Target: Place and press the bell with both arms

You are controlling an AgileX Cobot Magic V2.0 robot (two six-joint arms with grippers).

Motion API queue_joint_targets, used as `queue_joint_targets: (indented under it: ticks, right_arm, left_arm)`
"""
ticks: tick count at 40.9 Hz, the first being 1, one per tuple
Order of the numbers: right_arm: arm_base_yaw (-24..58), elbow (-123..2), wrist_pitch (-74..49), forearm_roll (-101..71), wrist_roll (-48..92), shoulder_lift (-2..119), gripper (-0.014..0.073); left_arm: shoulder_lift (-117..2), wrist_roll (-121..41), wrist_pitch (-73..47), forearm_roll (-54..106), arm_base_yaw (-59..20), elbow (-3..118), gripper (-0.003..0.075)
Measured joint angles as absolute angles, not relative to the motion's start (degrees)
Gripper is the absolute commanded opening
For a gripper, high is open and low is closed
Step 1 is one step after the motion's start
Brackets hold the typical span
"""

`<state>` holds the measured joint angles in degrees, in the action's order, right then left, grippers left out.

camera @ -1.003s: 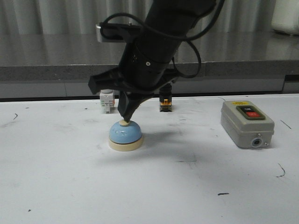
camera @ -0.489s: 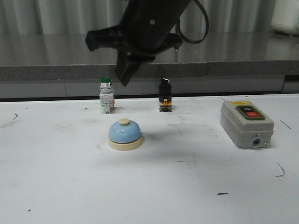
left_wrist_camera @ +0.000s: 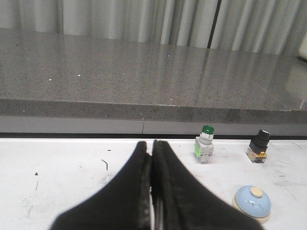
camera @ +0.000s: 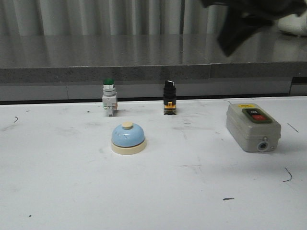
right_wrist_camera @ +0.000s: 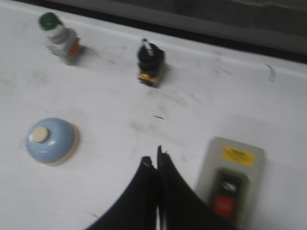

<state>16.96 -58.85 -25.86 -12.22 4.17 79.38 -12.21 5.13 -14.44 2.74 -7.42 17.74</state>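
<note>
The light-blue bell (camera: 128, 138) with its cream base and cream button stands alone on the white table, left of centre. It also shows in the left wrist view (left_wrist_camera: 253, 203) and the right wrist view (right_wrist_camera: 49, 140). My right gripper (right_wrist_camera: 156, 161) is shut and empty, high above the table between the bell and the switch box. In the front view only a blurred black part of the right arm (camera: 244, 21) shows at the top right. My left gripper (left_wrist_camera: 151, 146) is shut and empty, off to the left of the bell and out of the front view.
A green-capped grey push button (camera: 109, 97) and a black selector switch (camera: 169, 97) stand at the table's back edge. A grey switch box (camera: 253, 127) with black and red buttons lies at the right. A dark stone ledge (camera: 144, 55) runs behind the table.
My right arm has lifted off the bell's button and swung up and to the right, almost out of the front view. The bell has stayed in place.
</note>
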Motion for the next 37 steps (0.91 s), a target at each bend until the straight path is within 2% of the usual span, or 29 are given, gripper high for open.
queue_joint_targets:
  ticks: [9, 23, 29, 37]
  right_arm:
    - [7.9, -43.6, -24.3, -12.1, 4.2, 62.5, -0.0059]
    - [7.0, -20.6, -18.2, -12.1, 4.2, 28.6, -0.0059]
    - [7.0, -15.7, -17.8, -12.1, 4.2, 16.6, -0.0059]
    - [7.0, -15.1, -16.0, -12.1, 4.2, 10.2, -0.0059]
  left_arm:
    - [-12.2, 5.1, -14.4, 2.7, -7.4, 17.7, -0.0020]
    - [-12.2, 5.1, -14.4, 2.7, -7.4, 17.7, -0.0020]
    - [-12.2, 5.1, -14.4, 2.7, -7.4, 17.7, -0.0020]
    - [-12.2, 5.1, -14.4, 2.7, -7.4, 17.7, -0.0020]
